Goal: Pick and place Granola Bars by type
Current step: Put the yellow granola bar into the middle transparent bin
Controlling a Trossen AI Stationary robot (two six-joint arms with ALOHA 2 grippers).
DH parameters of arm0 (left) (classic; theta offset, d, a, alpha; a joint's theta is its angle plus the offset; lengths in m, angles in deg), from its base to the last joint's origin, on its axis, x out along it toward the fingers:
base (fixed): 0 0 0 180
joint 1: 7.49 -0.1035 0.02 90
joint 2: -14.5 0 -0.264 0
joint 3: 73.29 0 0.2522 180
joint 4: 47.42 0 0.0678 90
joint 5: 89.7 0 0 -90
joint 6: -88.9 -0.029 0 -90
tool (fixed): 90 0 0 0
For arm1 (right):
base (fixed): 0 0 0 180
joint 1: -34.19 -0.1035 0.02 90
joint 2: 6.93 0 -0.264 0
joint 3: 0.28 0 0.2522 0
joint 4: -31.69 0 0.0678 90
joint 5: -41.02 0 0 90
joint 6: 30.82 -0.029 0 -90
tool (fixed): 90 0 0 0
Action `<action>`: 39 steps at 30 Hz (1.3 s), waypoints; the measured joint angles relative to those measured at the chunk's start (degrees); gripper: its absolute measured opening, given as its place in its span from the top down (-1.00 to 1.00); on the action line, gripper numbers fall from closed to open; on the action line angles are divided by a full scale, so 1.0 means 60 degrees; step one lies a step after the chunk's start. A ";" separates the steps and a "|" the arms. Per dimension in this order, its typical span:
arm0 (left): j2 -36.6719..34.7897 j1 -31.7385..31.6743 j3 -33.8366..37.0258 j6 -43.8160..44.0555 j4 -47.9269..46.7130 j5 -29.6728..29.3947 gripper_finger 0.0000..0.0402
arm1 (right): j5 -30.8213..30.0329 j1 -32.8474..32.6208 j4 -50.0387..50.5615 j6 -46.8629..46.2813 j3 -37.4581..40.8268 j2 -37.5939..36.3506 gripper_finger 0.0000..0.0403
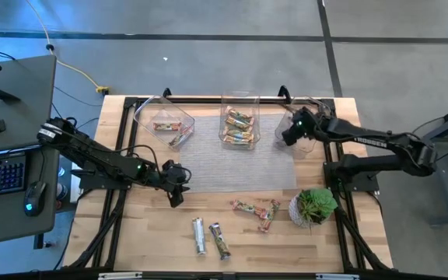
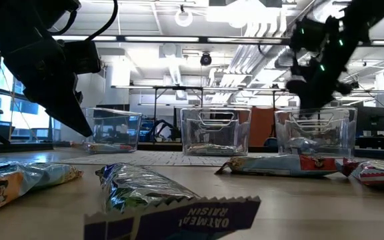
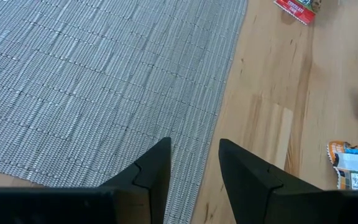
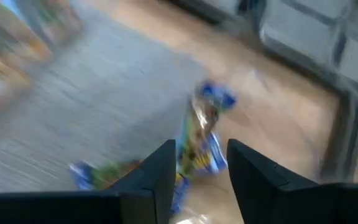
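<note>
Oatmeal-raisin bar (image 2: 172, 207) nearest; left tool (image 1: 175, 187) released at mat edge (image 1: 201, 190), right tool (image 1: 292, 129) released over bin (image 1: 306, 132).

Even overhead light fell on the worktop (image 1: 154, 241) in the high view, with soft, faint shadows. In the low view, ceiling fixtures glared at upper centre, leaving both arms in dark silhouette but the nearest wrapper's print readable. The right wrist view was smeared with motion blur; the left wrist view was crisp.

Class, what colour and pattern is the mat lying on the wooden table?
The mat is grey with a fine woven texture, clearest in the left wrist view.
</note>
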 joint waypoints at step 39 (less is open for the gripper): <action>0.0000 0.0004 0.0000 -0.5359 0.2520 0.3608 0.35 | 0.1495 -0.7974 -0.2731 0.0663 -0.5488 0.6112 0.35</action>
